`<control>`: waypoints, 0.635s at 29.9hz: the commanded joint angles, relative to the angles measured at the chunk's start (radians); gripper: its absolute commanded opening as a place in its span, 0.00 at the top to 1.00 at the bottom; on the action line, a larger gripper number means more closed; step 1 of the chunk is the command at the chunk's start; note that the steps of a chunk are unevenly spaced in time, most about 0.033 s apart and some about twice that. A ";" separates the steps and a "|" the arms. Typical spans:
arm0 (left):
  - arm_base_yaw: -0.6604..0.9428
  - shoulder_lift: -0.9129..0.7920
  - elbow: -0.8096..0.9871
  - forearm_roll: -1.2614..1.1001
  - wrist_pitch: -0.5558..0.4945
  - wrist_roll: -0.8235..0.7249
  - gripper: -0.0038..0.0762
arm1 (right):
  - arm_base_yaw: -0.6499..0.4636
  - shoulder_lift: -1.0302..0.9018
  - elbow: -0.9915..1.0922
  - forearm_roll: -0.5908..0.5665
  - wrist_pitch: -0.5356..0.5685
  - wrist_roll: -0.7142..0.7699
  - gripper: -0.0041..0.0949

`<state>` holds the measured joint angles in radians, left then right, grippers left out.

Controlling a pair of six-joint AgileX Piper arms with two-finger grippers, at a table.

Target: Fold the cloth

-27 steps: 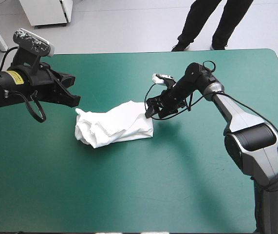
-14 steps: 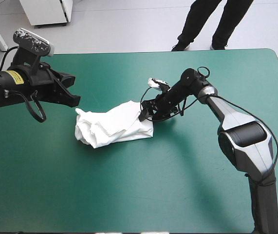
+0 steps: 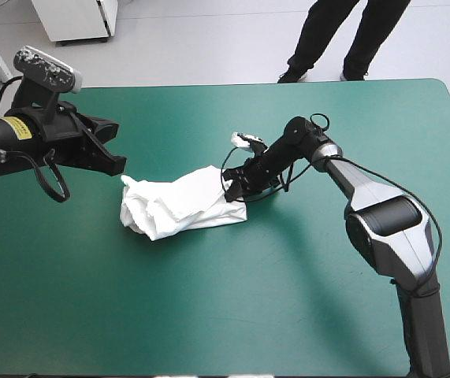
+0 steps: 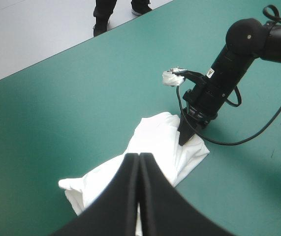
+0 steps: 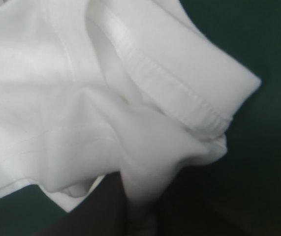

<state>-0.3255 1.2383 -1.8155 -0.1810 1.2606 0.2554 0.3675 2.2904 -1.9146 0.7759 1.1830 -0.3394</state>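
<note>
- My right end effector (image 3: pixel 230 189) clamps the T-shirt (image 3: pixel 179 206) at its right edge, likely to pull it open.
- My left end effector (image 3: pixel 113 160) hovers left, pressed together, idle.

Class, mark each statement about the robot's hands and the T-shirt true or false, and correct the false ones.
1. The T-shirt lies spread flat on the table. False: it is a crumpled heap.
2. The left hand is shut. True.
3. The left hand grips the T-shirt. False: it holds nothing and is clear of the cloth.
4. The right hand is shut on the T-shirt's edge. True.
</note>
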 commanded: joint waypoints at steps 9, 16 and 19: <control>0.000 -0.050 -0.021 -0.023 0.026 -0.006 0.98 | -0.029 -0.093 -0.064 -0.430 0.070 0.107 0.96; 0.000 -0.057 -0.021 -0.023 0.026 -0.008 0.98 | -0.158 -0.225 -0.029 -0.549 0.068 0.135 0.96; 0.000 -0.057 -0.021 -0.023 0.026 -0.007 0.98 | -0.242 -0.302 0.050 -0.592 0.068 0.135 0.96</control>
<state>-0.3255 1.1999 -1.8155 -0.1819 1.2606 0.2545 0.1920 2.1188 -1.8948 0.2309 1.2201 -0.2049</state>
